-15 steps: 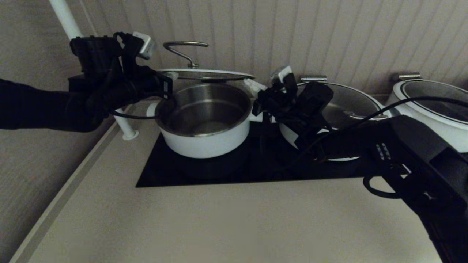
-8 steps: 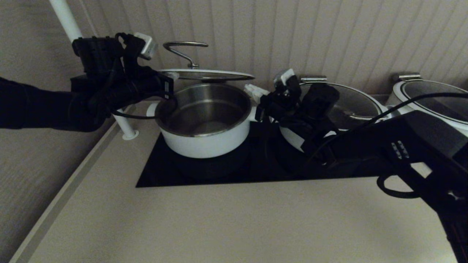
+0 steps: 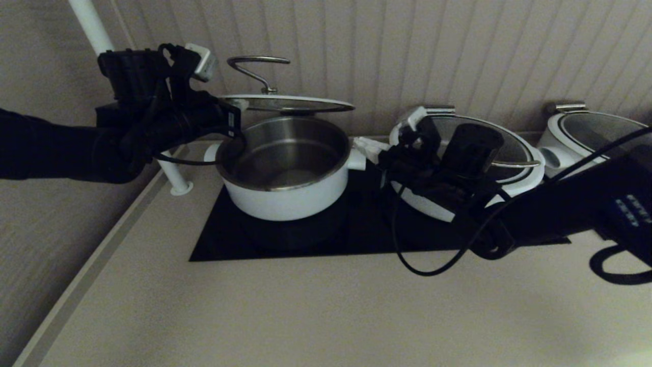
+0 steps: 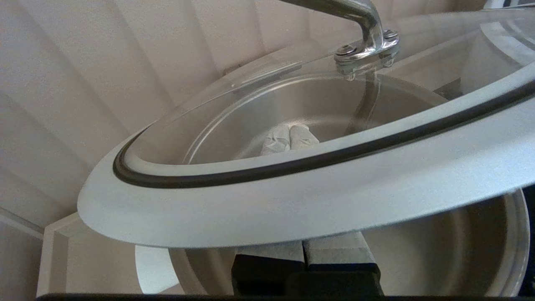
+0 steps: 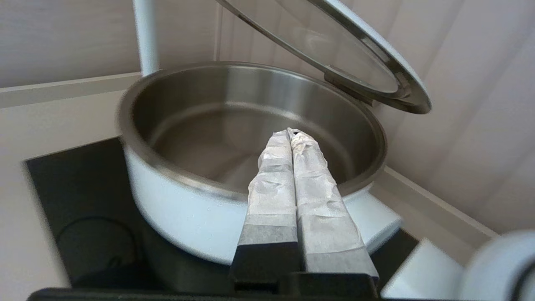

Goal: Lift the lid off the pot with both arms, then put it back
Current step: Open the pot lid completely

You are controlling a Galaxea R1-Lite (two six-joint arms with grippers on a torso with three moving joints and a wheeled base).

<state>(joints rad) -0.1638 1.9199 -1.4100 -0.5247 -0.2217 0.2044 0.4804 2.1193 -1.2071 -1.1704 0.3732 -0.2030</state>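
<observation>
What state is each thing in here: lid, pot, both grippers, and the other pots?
lid: lifted, tilted up over the pot, propped from below by the left gripper.
pot: uncovered, nothing inside, on the black cooktop.
left gripper: shut under the lid's rim.
right gripper: shut, holding nothing, beside the pot's side handle.
middle pot: lid on.
far right pot: lid on.

- The lid (image 3: 288, 103) is propped up over the back of the pot (image 3: 285, 171), so you reach the open pot mouth only from the front.
- On the right of the pot, the gap to the second pot (image 3: 466, 168) is narrow, and the right gripper (image 3: 368, 149) with its cable fills it.
- The white pole (image 3: 173, 178) stands near the pot's left side.
</observation>
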